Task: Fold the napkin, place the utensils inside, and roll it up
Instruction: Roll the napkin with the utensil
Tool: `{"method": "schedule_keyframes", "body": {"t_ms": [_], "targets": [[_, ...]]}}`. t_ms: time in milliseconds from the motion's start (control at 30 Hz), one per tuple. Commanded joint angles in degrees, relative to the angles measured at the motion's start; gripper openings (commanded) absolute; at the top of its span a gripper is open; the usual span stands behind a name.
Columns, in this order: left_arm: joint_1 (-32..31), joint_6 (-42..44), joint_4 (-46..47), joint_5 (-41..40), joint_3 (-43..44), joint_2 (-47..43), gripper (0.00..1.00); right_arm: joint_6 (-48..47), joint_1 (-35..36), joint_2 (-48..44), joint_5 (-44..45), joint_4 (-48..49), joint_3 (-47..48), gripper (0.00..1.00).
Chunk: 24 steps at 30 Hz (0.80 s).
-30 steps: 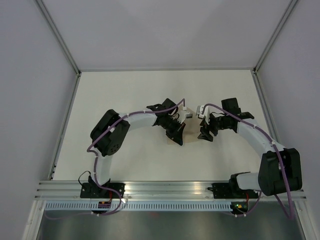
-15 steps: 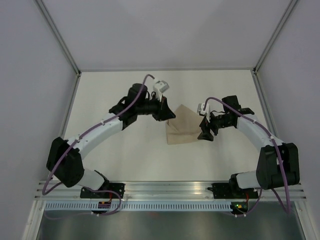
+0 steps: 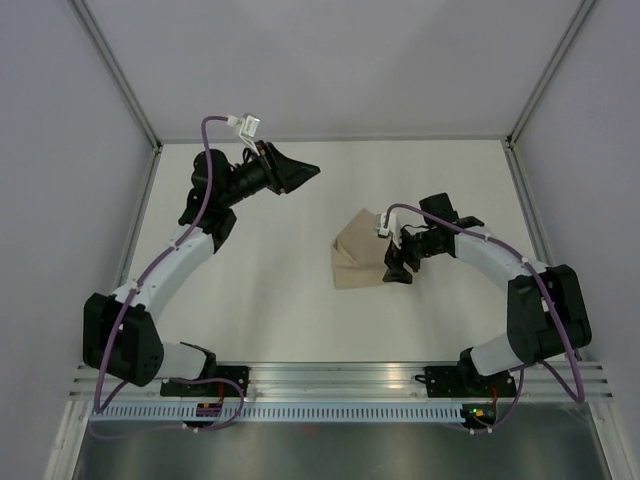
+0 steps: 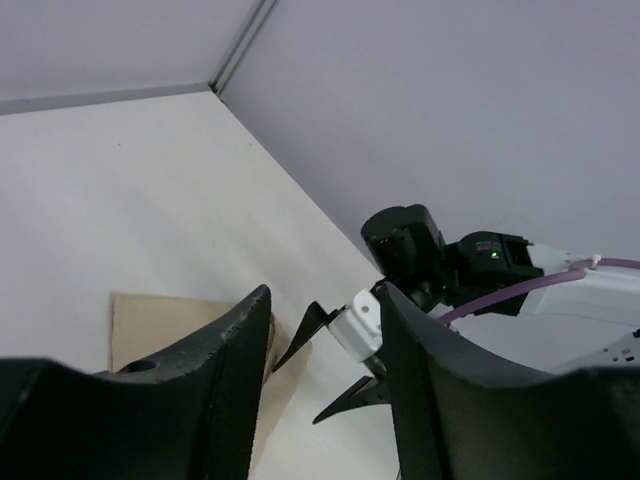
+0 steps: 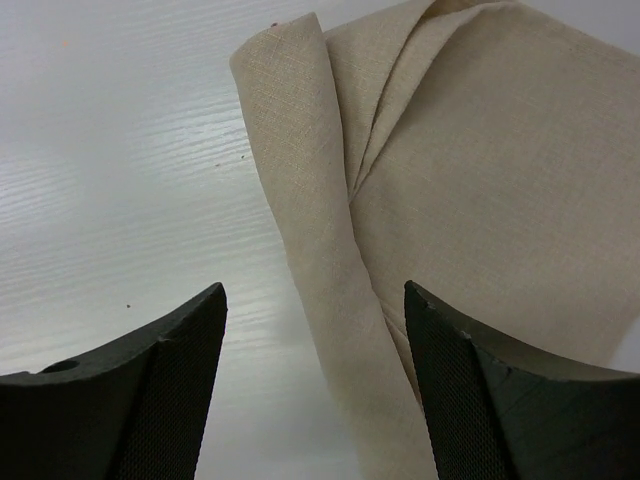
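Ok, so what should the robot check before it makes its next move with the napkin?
1. Napkin folded: ok, layers overlap in the right wrist view.
2. Right fingers open: ok, spread over the napkin's edge, holding nothing.
3. Left fingers open and empty: ok.
4. Left fingers clear of the napkin: ok, raised near the far left of the table.
5. Utensils found: cannot tell, none show in any view.
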Motion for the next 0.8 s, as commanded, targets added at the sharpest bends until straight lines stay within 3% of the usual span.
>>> {"method": "schedule_keyframes", "body": {"t_ms": [0,67,300,500,667,767], "targets": [[-0.31,1.83,6.0,-6.09,-2.23,-9.07,0.55,1.29,3.05,1.96,4.27,8.22,-1.54,0.77],[-0.49,4.91,4.51,-9.26,-2.67,-12.59,0.62,1.56,3.32,3.99,5.24,8.93,-0.75,0.77],[-0.84,9.65,-2.43,-8.31,-2.23,-15.84,0.6,-0.1,3.49,8.56,7.97,7.45,0.74,0.76],[-4.0,19.39,-9.55,-14.62,-4.25,-18.14,0.6,-1.95,3.49,11.2,9.29,3.58,2.68,0.74],[-11.11,29.68,-13.16,-26.56,-5.83,-16.29,0.57,-2.3,3.23,15.06,7.71,-1.24,6.62,0.62],[-15.16,33.82,-12.99,-32.11,-7.32,-14.97,0.57,-3.27,2.09,18.04,5.6,-5.46,9.96,0.48]]}}
